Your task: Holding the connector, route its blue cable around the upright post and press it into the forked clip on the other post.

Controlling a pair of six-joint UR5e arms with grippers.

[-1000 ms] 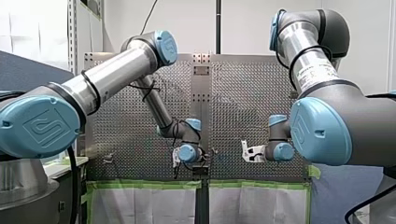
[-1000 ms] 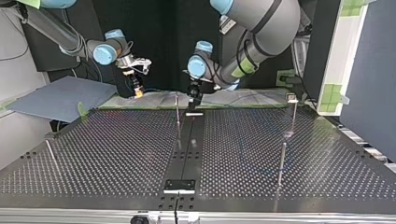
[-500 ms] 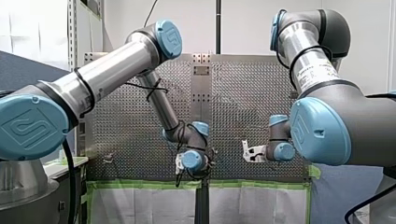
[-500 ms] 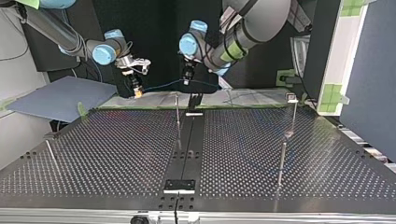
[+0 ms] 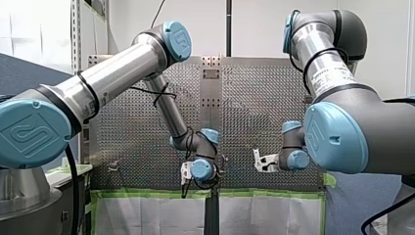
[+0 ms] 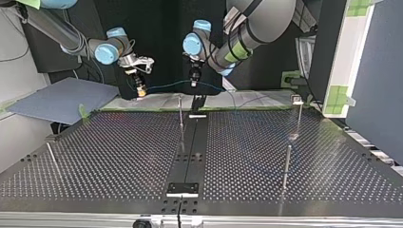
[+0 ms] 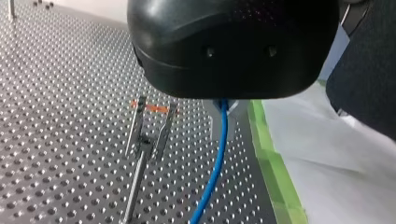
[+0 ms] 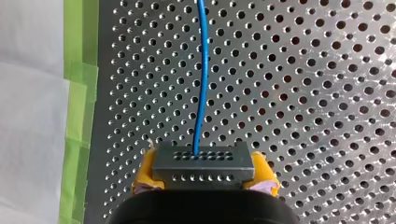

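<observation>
- The perforated table [image 6: 109, 156] spread across the whole top view. Green tape [image 8: 79, 93] ran along its edge nearest the arms, and a white sheet [image 7: 336, 163] lay beyond the tape.
- The left arm [image 5: 122, 68] reached in to about the middle of that taped edge. The right arm [image 5: 337, 122] came to the same edge further along, at the top view's left.
- The left gripper [image 6: 194, 80] hung above the table just inside the taped edge. Its black housing hid most of its fingers in its own wrist view. The blue cable [image 8: 201, 70] came out from between them, pinched there and carried clear of the table.
- The right gripper [image 8: 204, 169] also hung off the table by the taped edge. Its yellow pads [image 8: 145, 170] were pressed against both sides of the connector [image 8: 204, 156].
- The blue cable left the connector straight ahead of the right gripper and crossed through the air to the left gripper. From there it dropped toward the table.
- The forked clip [image 7: 150, 133] stood on a thin post [image 7: 135, 186], near the hanging cable but apart from it.
- The connector was a small grey block with rows of holes.
</observation>
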